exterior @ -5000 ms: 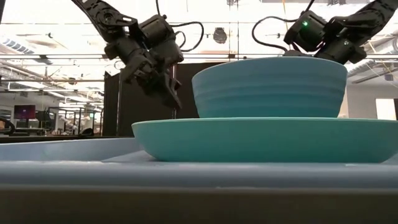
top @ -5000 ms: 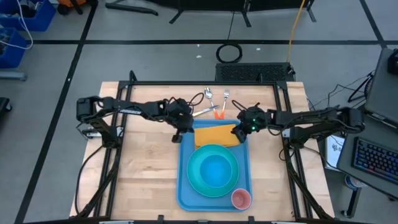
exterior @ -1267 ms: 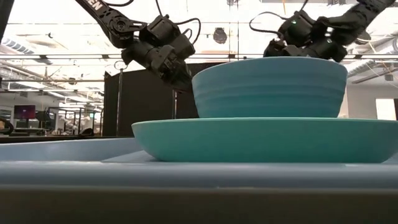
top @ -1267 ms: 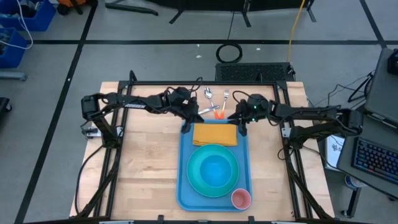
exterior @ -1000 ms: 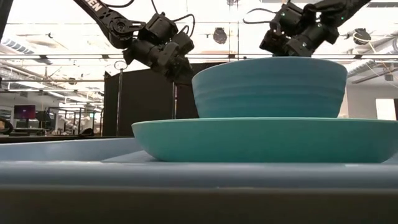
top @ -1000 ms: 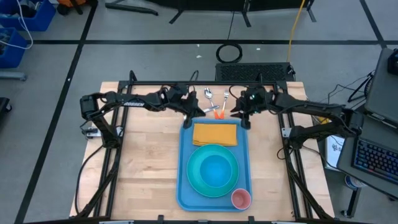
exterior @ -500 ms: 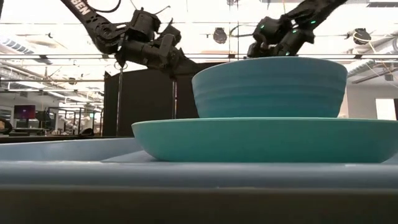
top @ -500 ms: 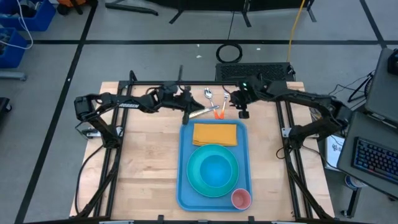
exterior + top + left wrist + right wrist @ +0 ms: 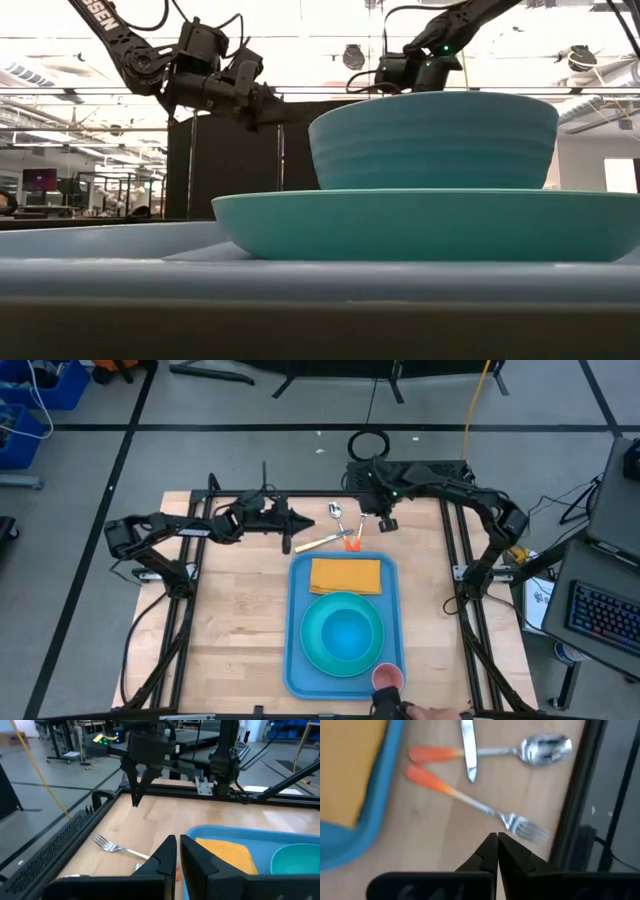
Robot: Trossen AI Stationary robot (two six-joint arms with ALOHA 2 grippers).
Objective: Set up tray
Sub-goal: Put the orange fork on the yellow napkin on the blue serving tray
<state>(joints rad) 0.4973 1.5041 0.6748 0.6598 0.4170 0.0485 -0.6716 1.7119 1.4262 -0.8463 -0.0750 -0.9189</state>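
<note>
The tray [image 9: 296, 622] lies flat on the wooden table [image 9: 230, 630], its long axis running from the table's near edge toward the far edge. On it, the yellow cloth [image 9: 346, 575] sits at the tray's far end, the bowl [image 9: 344, 632] on its plate in the middle, the pink cup [image 9: 388, 679] at the near right corner. Just beyond the tray's far end lie a fork [image 9: 485, 809], spoon [image 9: 520, 750] and knife [image 9: 468, 747]. The right gripper [image 9: 384, 524] hangs beyond that far end with fingers pressed together, empty. The left gripper [image 9: 288, 543] hovers off the tray's far left corner, fingers nearly together, holding nothing

Smooth plastic tray [image 9: 296, 622], pale wooden table [image 9: 230, 620], shiny metal fork [image 9: 520, 827], and seemingly cloth napkin [image 9: 345, 575].
</note>
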